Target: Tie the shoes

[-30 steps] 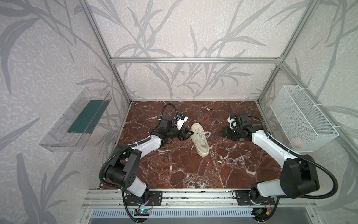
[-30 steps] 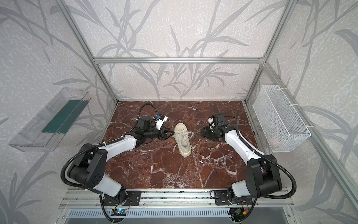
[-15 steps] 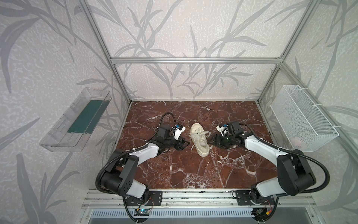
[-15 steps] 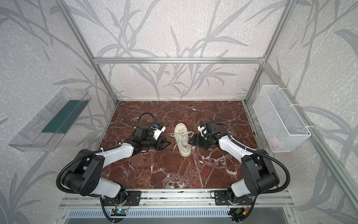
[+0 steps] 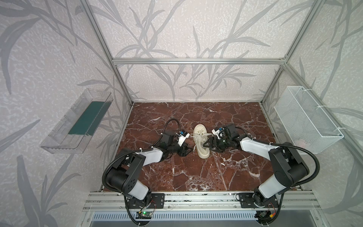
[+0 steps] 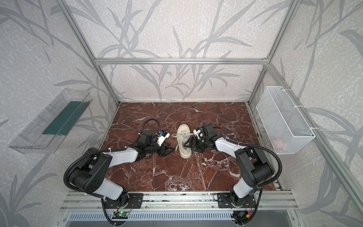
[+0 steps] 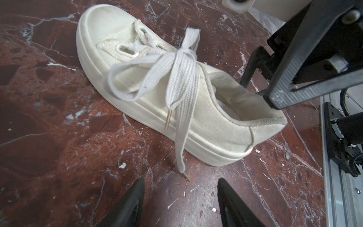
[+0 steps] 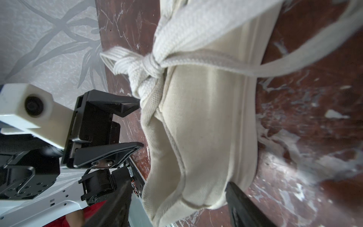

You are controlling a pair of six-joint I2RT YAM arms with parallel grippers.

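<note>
Between the two grippers, the sneaker (image 5: 200,140) stands on its sole on the marble floor (image 5: 196,176), toe pointing away from the arm bases.

**Step in hand.** The laces (image 7: 176,78) meet in a knot (image 8: 151,62) over the tongue. A loop spreads to each side, and two free ends hang down the sneaker's left flank, one with its tip on the floor. Judged from this, the bow is formed and the step in hand is letting go and checking the result. If the knot proves slack, the next move calls for one gripper on each loop and an outward pull. A pull on a free end would likely undo the bow.

**Jaws.**
- **Left gripper** (image 5: 187,151): it sits just left of the sneaker, low over the floor. The jaws stand moderately apart and hold nothing. The lace tip lies just ahead of the fingers (image 7: 133,202), not between them. In the right wrist view one fingertip comes close to the collar, but contact cannot be confirmed.
- **Right gripper** (image 5: 207,147): it sits just right of the sneaker, at the heel end. The jaws stand wide apart and straddle the heel without clamping it. No lace lies between them. Whether either finger touches the sneaker cannot be told.
</note>
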